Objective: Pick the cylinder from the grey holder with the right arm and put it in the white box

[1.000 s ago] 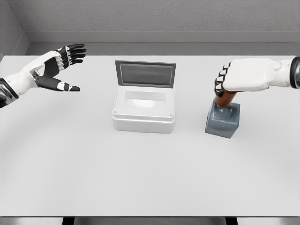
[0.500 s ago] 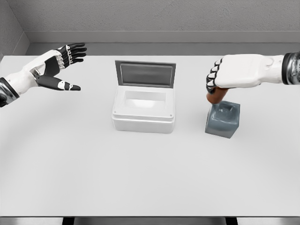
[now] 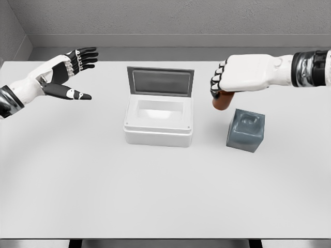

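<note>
Trouble from this point looked most likely at the box's right wall. On the far left, the left hand (image 3: 64,77) hung over the table (image 3: 155,196) with its fingers spread and nothing in it, well apart from everything else. Right of it, near the middle, sat the white box (image 3: 158,130), its lid (image 3: 161,81) propped upright along the far edge and the cavity open. Just right of the box, between it and the grey holder (image 3: 246,130), the right hand (image 3: 235,77) was curled tight around the brown cylinder (image 3: 221,101), only whose lower end showed beneath the fingers. The cylinder hung clear of the holder's socket and above the table, not yet over the box. If carried across too low, its bottom could have clipped the box's rim and shoved the box or twisted the cylinder in the grip. A release made too soon would have dropped it onto the table beside the box. The upright lid could also have been struck by the knuckles had the hand drifted far.
</note>
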Controlling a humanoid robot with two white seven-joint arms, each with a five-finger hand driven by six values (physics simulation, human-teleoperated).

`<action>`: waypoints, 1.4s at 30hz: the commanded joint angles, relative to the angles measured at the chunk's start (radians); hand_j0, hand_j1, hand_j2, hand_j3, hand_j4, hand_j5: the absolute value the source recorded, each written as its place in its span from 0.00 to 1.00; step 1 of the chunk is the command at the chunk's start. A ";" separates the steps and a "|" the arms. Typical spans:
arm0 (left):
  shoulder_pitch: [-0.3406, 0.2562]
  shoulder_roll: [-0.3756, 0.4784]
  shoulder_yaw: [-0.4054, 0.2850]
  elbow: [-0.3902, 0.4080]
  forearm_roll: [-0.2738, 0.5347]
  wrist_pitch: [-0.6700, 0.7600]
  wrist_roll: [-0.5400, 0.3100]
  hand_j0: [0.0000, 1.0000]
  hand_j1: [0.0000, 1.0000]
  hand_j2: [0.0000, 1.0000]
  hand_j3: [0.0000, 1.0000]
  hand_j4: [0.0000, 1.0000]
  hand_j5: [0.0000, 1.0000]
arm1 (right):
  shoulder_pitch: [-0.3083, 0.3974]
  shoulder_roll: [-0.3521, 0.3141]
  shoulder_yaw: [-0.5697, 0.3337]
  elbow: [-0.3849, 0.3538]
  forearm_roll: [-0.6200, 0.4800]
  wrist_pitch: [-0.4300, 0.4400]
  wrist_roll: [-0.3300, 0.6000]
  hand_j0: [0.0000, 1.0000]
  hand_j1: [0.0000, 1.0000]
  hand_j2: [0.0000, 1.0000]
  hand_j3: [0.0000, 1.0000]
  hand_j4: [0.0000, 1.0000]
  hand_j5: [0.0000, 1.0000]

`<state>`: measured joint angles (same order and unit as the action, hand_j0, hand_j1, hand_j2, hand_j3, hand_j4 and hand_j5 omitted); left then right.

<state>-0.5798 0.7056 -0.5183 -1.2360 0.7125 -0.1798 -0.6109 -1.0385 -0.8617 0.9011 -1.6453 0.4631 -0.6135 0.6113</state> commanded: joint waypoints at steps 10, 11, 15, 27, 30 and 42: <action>-0.002 -0.003 -0.009 0.000 0.005 0.000 0.000 1.00 1.00 1.00 1.00 1.00 1.00 | -0.028 0.081 0.025 0.052 0.002 0.003 0.000 0.53 0.53 0.53 0.53 0.53 0.53; -0.002 -0.003 -0.009 -0.002 0.005 0.000 0.000 1.00 1.00 1.00 1.00 1.00 1.00 | -0.028 0.089 0.033 0.059 0.002 0.003 0.000 0.53 0.53 0.53 0.53 0.53 0.53; -0.006 -0.005 -0.009 0.000 0.005 0.000 0.000 1.00 1.00 1.00 1.00 1.00 1.00 | -0.040 0.110 0.039 0.070 0.003 0.003 0.000 0.53 0.53 0.53 0.53 0.53 0.53; -0.008 -0.020 -0.014 0.000 0.005 0.000 0.000 1.00 1.00 1.00 1.00 1.00 1.00 | -0.084 0.196 0.075 0.124 0.003 0.003 0.000 0.53 0.53 0.53 0.53 0.53 0.53; -0.008 -0.025 -0.014 0.000 0.005 0.000 0.000 1.00 1.00 1.00 1.00 1.00 1.00 | -0.086 0.213 0.082 0.144 0.003 0.003 0.000 0.53 0.53 0.53 0.53 0.53 0.53; -0.026 -0.034 -0.032 0.020 0.004 0.000 0.000 1.00 1.00 1.00 1.00 1.00 1.00 | -0.107 0.273 0.098 0.168 0.003 0.003 0.000 0.53 0.53 0.53 0.53 0.53 0.53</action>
<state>-0.6059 0.6720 -0.5474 -1.2196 0.7104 -0.1796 -0.6109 -1.1459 -0.6001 0.9959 -1.4799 0.4701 -0.6137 0.6113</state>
